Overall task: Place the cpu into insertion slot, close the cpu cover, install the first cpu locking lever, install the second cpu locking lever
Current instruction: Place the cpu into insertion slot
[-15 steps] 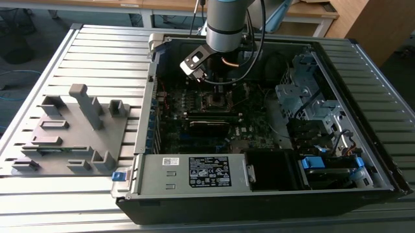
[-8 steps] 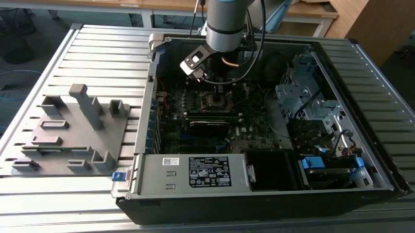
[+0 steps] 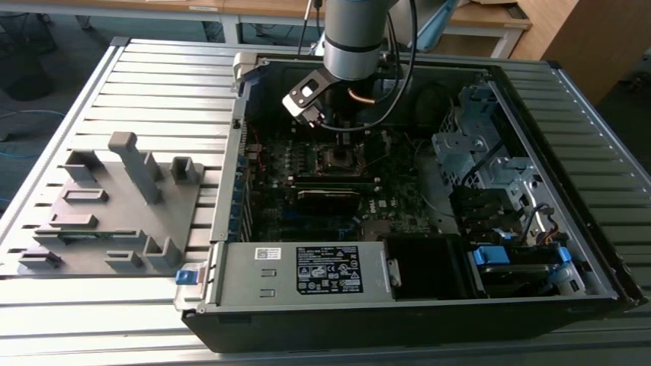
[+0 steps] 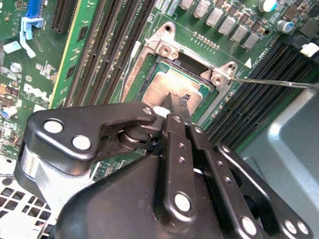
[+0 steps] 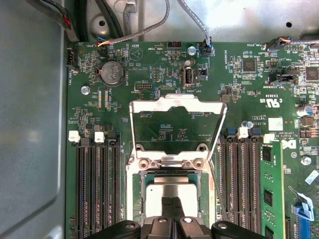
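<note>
Two black fingers (image 5: 167,214) of the gripper (image 5: 172,200) lie pressed together with nothing between them. Their tips are over the silver top of the cpu (image 5: 172,188); whether they touch it I cannot tell. The cpu lies flat inside the insertion slot, and as far as both wrist views show it looks square to the slot's frame.

Just beyond it the cpu cover (image 5: 174,103) is swung open on its hinge, its bare centre showing green board through it, so closing is not yet done. A thin lever rod (image 4: 269,81) sticks out sideways from the socket, unlatched. Rows of black memory slots (image 5: 97,189) flank the socket on both sides, all mounted on the motherboard (image 5: 159,64).

Farther off, in the upper middle of the exterior view, the arm (image 3: 351,38) reaches down into the open computer case (image 3: 386,328). A grey fixture plate (image 3: 112,213) sits on the slatted table (image 3: 163,76) at the exterior view's left, well apart from the work.

The risk, as I judge it, lies at the fingertips. If the closed tips bear on one part of the chip, they could tilt it or slide it off its seat. A cover brought down on a skewed chip could damage the contacts beneath. The loose rod could also snag a finger moving near the socket.
</note>
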{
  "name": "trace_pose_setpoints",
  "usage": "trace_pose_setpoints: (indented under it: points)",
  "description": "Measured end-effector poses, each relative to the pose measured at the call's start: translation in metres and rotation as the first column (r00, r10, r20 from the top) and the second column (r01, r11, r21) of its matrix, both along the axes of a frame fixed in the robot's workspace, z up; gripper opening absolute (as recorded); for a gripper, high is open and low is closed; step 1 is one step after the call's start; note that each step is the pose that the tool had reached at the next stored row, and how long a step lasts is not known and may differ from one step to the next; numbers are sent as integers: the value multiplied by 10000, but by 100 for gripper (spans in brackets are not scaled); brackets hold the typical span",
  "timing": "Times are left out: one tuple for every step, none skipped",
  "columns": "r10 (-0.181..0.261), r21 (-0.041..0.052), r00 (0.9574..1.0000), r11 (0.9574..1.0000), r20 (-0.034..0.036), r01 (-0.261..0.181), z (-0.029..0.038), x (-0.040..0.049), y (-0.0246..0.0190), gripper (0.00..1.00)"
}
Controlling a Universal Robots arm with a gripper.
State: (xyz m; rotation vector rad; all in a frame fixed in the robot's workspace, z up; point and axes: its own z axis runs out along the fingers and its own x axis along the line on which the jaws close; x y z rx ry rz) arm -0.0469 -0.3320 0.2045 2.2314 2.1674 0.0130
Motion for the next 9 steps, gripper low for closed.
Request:
trace_pose_setpoints:
  points:
    - [0, -2, 10000, 10000, -1, 0, 1, 0, 0, 10]
    - [0, -1, 10000, 10000, -1, 0, 1, 0, 0, 10]
    - [0, -1, 10000, 10000, -1, 0, 1, 0, 0, 10]
    - [0, -3, 10000, 10000, -2, 0, 3, 0, 0, 10]
    - [0, -3, 10000, 10000, -2, 0, 5, 0, 0, 10]
    - [0, -2, 10000, 10000, -1, 0, 7, 0, 0, 10]
    - [1, -13, 10000, 10000, -2, -1, 8, 0, -1, 10]
    - [1, -12, 10000, 10000, -1, -1, 8, 0, 0, 10]
    - [0, -13, 10000, 10000, 0, 0, 8, 0, 0, 10]
